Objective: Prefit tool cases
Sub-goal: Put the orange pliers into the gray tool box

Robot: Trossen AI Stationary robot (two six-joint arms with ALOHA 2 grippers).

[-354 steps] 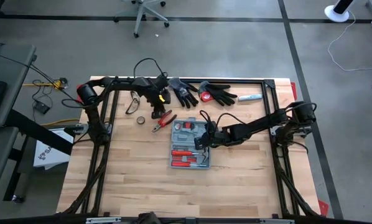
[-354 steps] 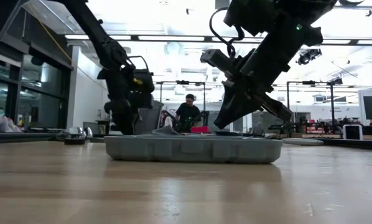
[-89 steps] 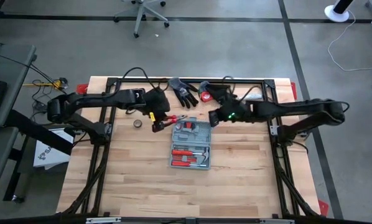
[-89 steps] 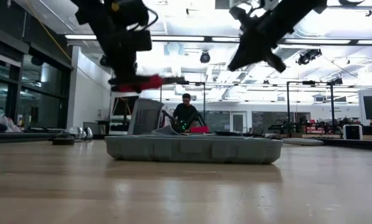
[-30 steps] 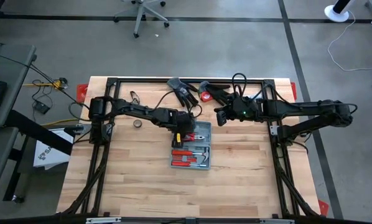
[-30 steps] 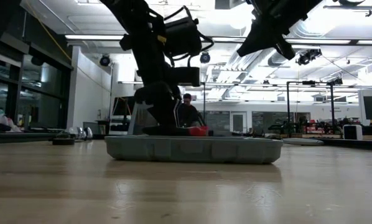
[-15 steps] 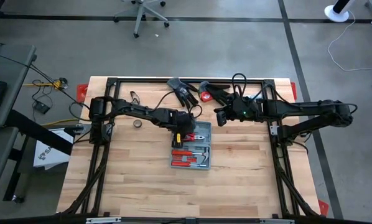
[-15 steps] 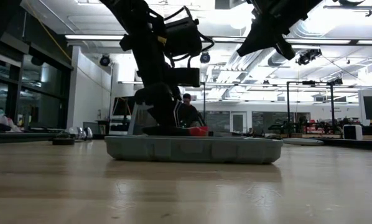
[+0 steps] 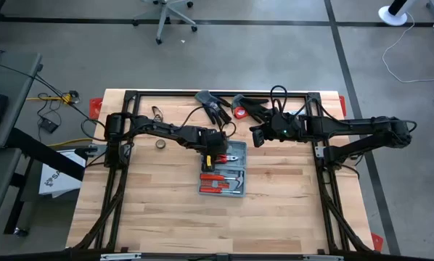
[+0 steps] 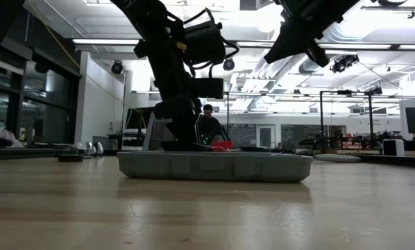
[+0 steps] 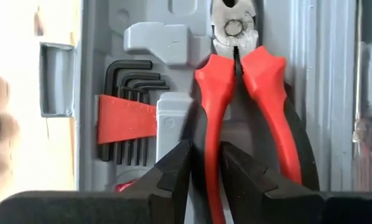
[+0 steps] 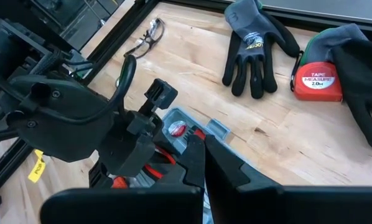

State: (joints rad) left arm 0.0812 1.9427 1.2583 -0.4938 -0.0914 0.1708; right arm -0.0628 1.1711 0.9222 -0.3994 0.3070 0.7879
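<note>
Wooden table bears the tool case; left hand slightly parted astride a plier handle.

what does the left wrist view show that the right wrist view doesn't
Only the left wrist view clearly shows the red-handled pliers lying in their moulded slot, the set of hex keys in a red holder beside them, and the left pincer with one pliers handle between its fingers.

Only the right wrist view shows two black gloves, a red tape measure, safety glasses and the shut right pincer.

Both show the grey tool case.
</note>
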